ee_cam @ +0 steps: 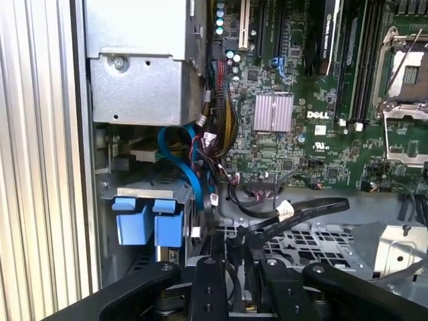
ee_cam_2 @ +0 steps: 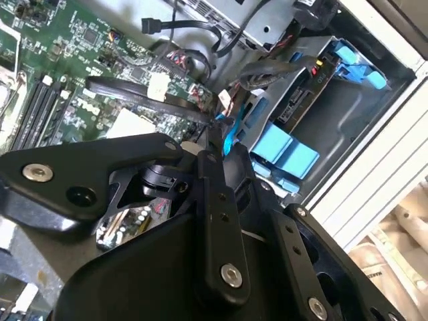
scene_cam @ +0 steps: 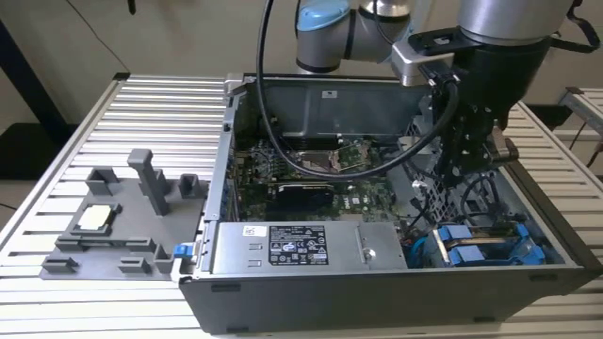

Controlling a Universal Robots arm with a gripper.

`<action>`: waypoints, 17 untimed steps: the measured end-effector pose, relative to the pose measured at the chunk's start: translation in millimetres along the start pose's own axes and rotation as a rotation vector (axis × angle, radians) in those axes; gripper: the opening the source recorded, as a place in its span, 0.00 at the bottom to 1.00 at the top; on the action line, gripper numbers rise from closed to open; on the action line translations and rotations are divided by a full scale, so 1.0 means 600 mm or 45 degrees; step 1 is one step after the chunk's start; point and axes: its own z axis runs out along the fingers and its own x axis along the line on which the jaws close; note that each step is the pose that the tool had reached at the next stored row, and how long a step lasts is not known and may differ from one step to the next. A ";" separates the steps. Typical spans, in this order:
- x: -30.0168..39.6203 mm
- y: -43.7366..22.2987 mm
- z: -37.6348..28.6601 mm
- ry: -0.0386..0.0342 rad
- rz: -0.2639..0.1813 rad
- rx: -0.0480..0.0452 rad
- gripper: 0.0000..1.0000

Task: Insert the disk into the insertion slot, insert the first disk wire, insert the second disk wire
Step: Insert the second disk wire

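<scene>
**Exterior view:** raised, off the arm, looking down at a slant into the open computer case (scene_cam: 377,296) on the slatted table (scene_cam: 141,106). Mid-range, whole case in frame.

**First wrist view:** close, inside the case, facing past the gripper (ee_cam: 234,267) toward the motherboard (ee_cam: 301,100).

**Second wrist view:** closer, tilted, looking over the gripper (ee_cam_2: 212,144).

**Shared by all three:** the motherboard and the disk (ee_cam: 147,221) in its blue carrier.

Soft, even light; mild shadow inside the computer case (scene_cam: 377,304).
</scene>
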 end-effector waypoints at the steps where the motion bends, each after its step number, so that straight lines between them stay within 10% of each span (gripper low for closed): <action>1: -0.001 0.001 0.002 0.0015 0.000 0.007 0.27; 17: -0.003 0.009 0.021 0.0099 -0.001 0.020 0.27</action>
